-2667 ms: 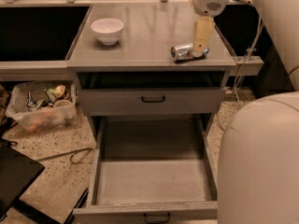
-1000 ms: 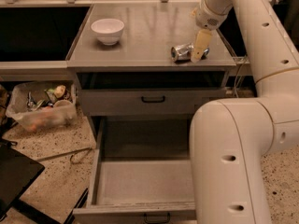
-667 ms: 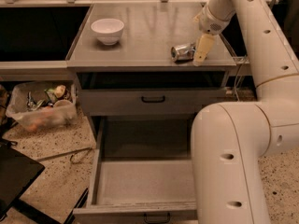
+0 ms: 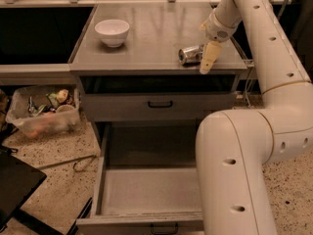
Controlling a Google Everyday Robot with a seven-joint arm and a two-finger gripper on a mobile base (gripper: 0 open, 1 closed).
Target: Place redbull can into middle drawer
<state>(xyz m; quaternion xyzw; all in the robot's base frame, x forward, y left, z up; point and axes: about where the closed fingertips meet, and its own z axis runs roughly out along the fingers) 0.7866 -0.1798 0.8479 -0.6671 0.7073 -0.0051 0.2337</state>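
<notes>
We see a slim shiny silver redbull can (image 4: 190,54) lying on its side near the front right edge of the smooth grey bench (image 4: 151,38), cream gripper (image 4: 207,58) just beside it, open or closed we cannot tell, deep grey middle drawer (image 4: 146,192) pulled out below

Tabletop (image 4: 151,33) at top centre. Bowl (image 4: 112,32) on its rear left, redbull can (image 4: 190,54) lying on side near front right edge. End effector (image 4: 208,58) just right of can, over tabletop's front edge; contact unclear. Below tabletop, closed drawer front (image 4: 159,105); under that, middle drawer (image 4: 146,190) pulled out toward camera. Arm (image 4: 244,146) in right foreground, covering drawer's right side. Bin (image 4: 44,112) on floor, left of drawers.
</notes>
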